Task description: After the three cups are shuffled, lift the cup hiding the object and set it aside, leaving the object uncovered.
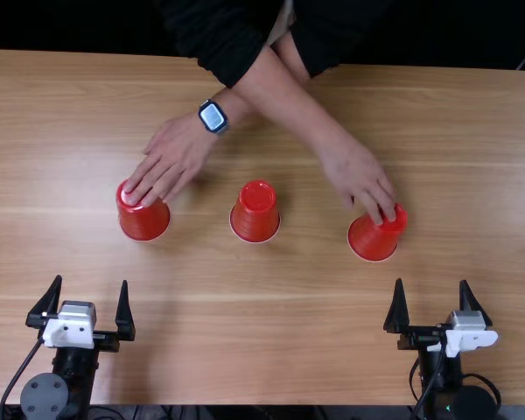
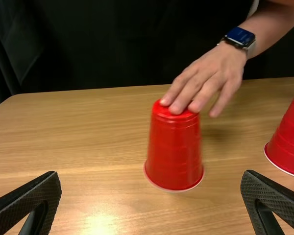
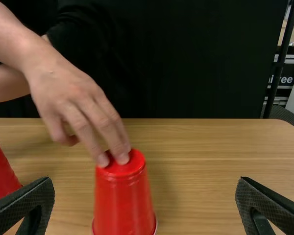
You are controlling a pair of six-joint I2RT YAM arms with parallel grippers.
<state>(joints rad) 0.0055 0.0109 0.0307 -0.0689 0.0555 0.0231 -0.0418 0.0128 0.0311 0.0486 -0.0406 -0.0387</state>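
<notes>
Three red plastic cups stand upside down in a row on the light brown wooden table (image 1: 472, 131). They are smooth, tapered cones with thin white rims flat on the grain and round, slightly recessed bases facing up.

A person's forearms cross above the table's far half, in black sleeves pushed up. The hand with the watch (image 1: 168, 162) lies open with its fingers spread, fingertips resting on the base of the left cup (image 1: 143, 219). It is neither clenched nor wrapped around the cup. A dark smartwatch (image 1: 213, 116) with a lit square face sits on that wrist. The other hand (image 1: 357, 175) presses two fingertips on the base of the right cup (image 1: 374, 238), its remaining fingers loose beside them. The middle cup (image 1: 255, 213) stands between the two hands, touched by neither.

The left gripper (image 1: 89, 284) rests on the near side of the left cup, well apart from it, with its flat black textured fingers spread wide and holding nothing. The right gripper (image 1: 430, 283) sits likewise before the right cup — spread and empty.
</notes>
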